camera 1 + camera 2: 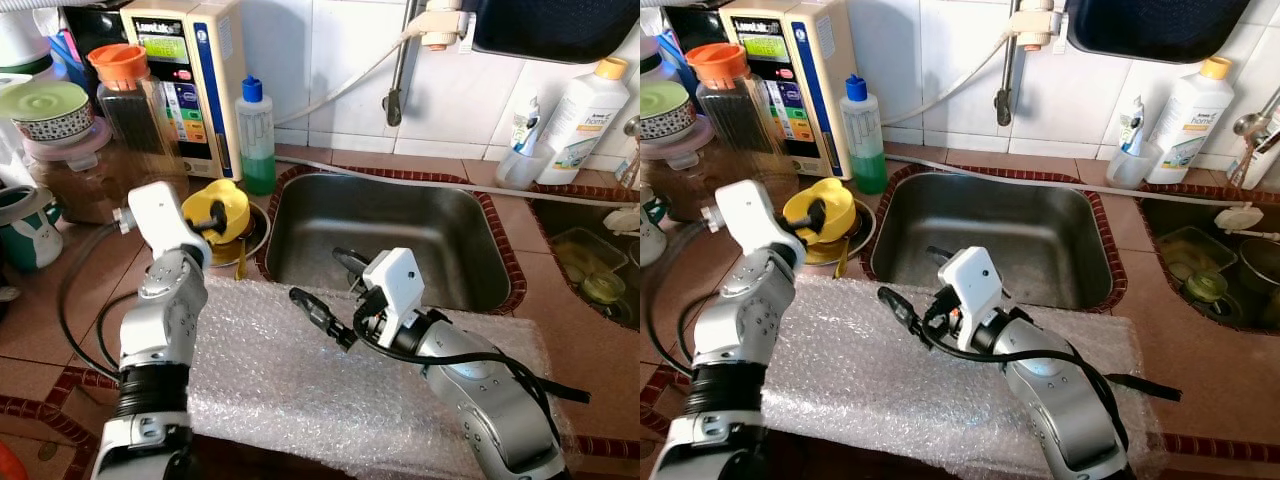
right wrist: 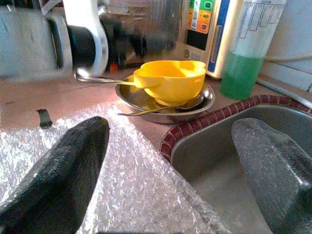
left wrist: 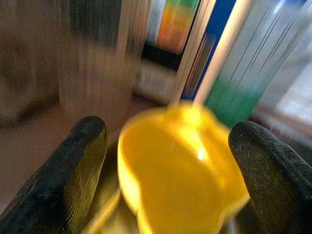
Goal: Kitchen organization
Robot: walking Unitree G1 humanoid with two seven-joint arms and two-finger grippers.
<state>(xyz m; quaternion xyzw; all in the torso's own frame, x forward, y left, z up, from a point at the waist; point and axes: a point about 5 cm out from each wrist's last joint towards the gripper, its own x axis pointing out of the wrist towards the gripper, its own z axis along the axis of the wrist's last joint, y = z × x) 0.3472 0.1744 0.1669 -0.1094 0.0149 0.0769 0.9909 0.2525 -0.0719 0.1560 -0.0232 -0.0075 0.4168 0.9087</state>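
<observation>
A tiled kitchen worktop point(image 1: 40, 330) with a steel sink point(image 1: 400, 235) set into it, seen from above. Every place here is given relative to the sink.

A sheet of bubble wrap point(image 1: 300, 380) lies on the worktop along the sink's near edge. Just beside the sink's left rim sits a shallow steel dish point(image 2: 146, 100), and in it rests a yellow bowl point(image 1: 222, 207) with a spoon point(image 2: 105, 81) lying across it. Behind the dish, left of the sink's back corner, stands a bottle of green liquid with a blue cap point(image 1: 256, 135), and further left a white appliance with coloured buttons point(image 1: 185, 80) and an orange-lidded jar point(image 1: 130, 95). White bottles point(image 1: 580, 120) stand behind the sink's right end.

The left pincer point(image 3: 168, 170) reaches over the yellow bowl, its two black fingers point(image 3: 80, 165) spread wide on either side of the bowl, not clamped on it.

The right pincer point(image 1: 335, 290) hovers at the sink's near-left corner, above the bubble wrap's edge, fingers wide apart and holding nothing.
</observation>
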